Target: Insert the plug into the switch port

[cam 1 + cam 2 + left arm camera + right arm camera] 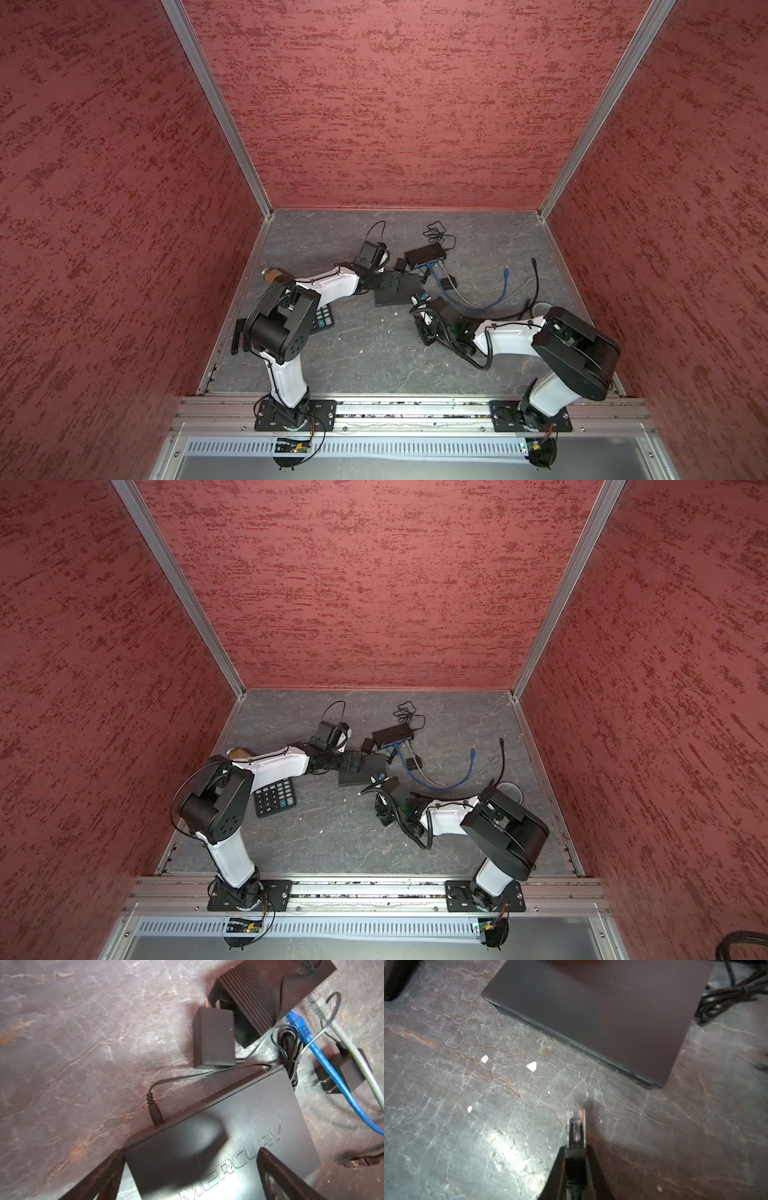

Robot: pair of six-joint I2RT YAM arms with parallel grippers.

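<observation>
The switch is a flat black box marked MERCURY, lying mid-table. My left gripper is open above its top at one end, one finger beside the edge and the second finger over the lid. My right gripper is shut on the black boot of a clear plug that sticks out past the fingertips. The plug hangs just above the table, a short way off the switch's long front side. The ports on that side are too dark to make out.
A second black switch lies behind, with blue and grey cables in it. A power adapter and its barrel plug sit at the switch's back. A calculator lies under the left arm. White crumbs dot the table.
</observation>
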